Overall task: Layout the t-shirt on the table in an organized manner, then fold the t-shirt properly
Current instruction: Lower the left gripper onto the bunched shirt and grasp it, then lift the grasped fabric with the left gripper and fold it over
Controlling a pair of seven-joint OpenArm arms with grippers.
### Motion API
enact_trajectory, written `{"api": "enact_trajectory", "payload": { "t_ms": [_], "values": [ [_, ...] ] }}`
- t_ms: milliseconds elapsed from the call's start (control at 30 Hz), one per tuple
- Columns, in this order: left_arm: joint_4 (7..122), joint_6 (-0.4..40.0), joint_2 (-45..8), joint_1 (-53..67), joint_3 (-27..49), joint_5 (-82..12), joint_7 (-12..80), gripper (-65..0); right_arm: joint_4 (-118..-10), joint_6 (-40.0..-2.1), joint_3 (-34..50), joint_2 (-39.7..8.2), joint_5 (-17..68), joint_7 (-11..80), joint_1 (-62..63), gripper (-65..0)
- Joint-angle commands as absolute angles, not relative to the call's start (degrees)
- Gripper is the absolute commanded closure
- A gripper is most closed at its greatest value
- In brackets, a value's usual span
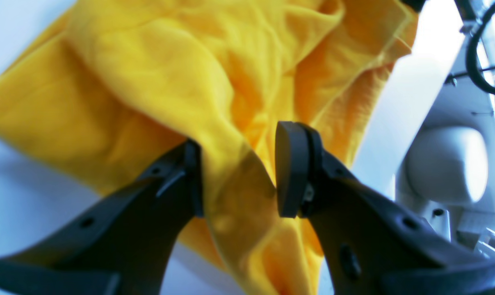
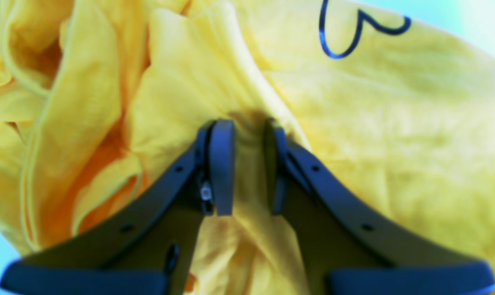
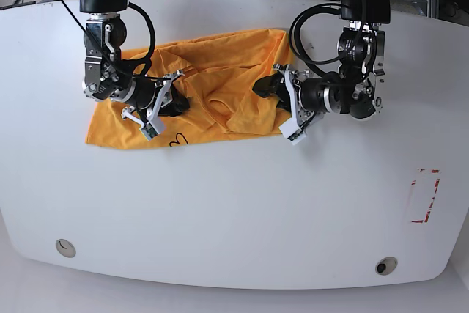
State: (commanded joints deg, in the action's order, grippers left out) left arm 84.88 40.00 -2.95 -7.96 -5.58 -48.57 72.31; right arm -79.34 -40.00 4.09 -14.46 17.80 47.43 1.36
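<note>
Dark fingers point(image 1: 290, 168) fill the left wrist view, and the left gripper point(image 1: 239, 176) has a twisted rope of the t-shirt point(image 3: 212, 93) pinched between its pads, at the garment's edge. Over on the other side, the right gripper point(image 2: 249, 164) is clamped on a bunched ridge near the black script. Orange cloth lies crumpled on the far half of the table point(image 3: 234, 210), between both arms. Each forearm reaches inward, low over the cloth. To lay it out well, I'd say pull apart evenly and keep both pinches firm, so the wrinkles draw flat rather than bunch.
</note>
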Motion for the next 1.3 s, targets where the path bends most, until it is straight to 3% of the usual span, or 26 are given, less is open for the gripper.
{"api": "enact_trajectory", "payload": {
  "t_ms": [1033,1300],
  "values": [
    [87.08,40.00,-1.71,-19.47,-38.11,-58.33,70.29,-21.9,-79.34,-40.00,4.00,-14.46,17.71,47.43,1.27,-12.4],
    [94.90,40.00,-1.63,-19.82,-42.24,-58.24,70.29,-32.9,-79.34,-40.00,4.00,-14.46,17.63,47.43,1.36,-12.4]
  ]
}}
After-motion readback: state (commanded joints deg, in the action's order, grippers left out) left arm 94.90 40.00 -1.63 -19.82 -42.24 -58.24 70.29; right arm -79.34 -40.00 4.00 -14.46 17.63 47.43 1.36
